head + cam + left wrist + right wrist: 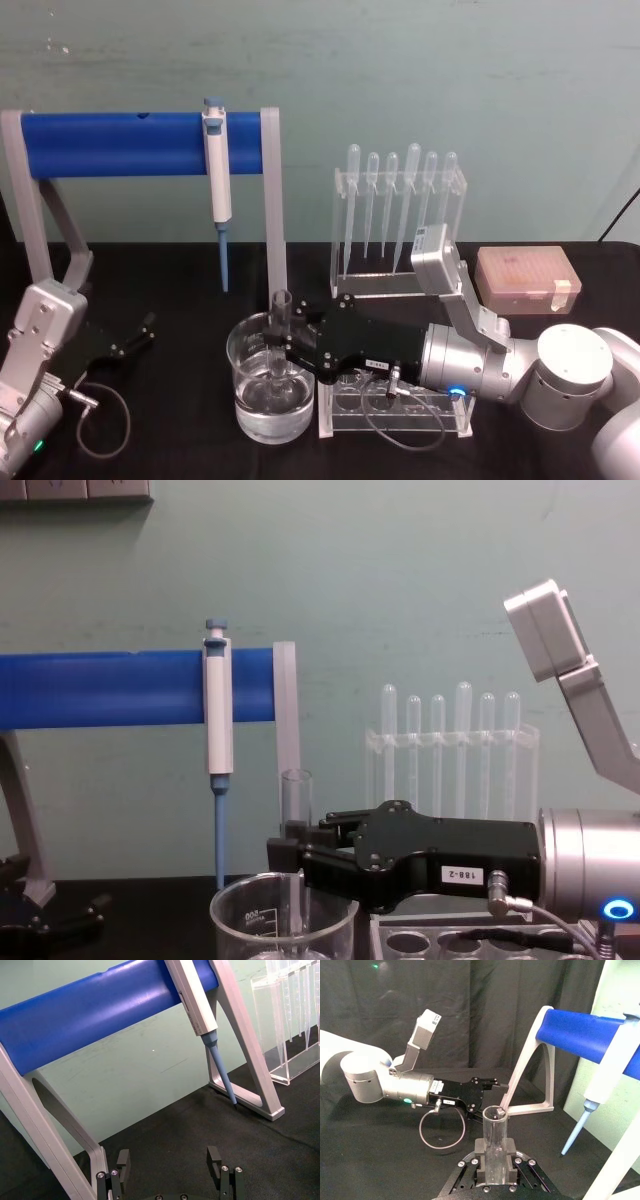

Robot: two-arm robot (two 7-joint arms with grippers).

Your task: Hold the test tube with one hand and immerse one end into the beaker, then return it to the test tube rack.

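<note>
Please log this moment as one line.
right gripper: shut on test tube | test tube: upright, lower end in beaker | left gripper: open, parked

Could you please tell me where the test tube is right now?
The test tube stands upright left of centre in the head view, gripped by the right gripper, its lower end inside the beaker, left of the test tube rack.
</note>
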